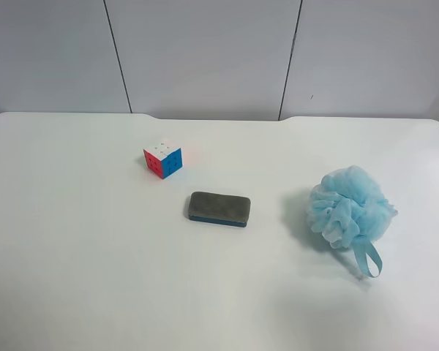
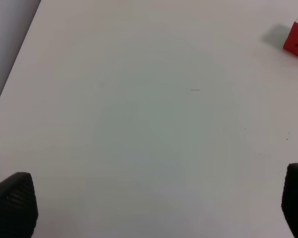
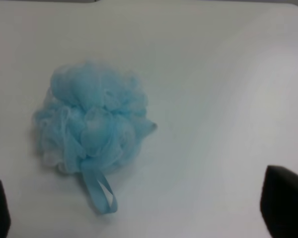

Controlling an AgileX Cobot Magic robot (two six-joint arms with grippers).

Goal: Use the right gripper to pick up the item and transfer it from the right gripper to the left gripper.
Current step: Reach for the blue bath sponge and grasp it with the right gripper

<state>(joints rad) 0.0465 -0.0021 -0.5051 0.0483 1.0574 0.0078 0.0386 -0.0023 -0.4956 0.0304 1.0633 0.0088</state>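
A white table [image 1: 88, 278] fills most of the exterior high view, backed at twelve o'clock by a pale wall [image 1: 205, 51] split by thin dark seams. A small puzzle cube [image 1: 163, 159] sits at about eleven o'clock from the table's middle, white on top, red and blue on its near sides (one edge faces the camera). A grey-topped eraser block [image 1: 219, 208] with a blue base lies flat at four o'clock from the cube, near but apart.
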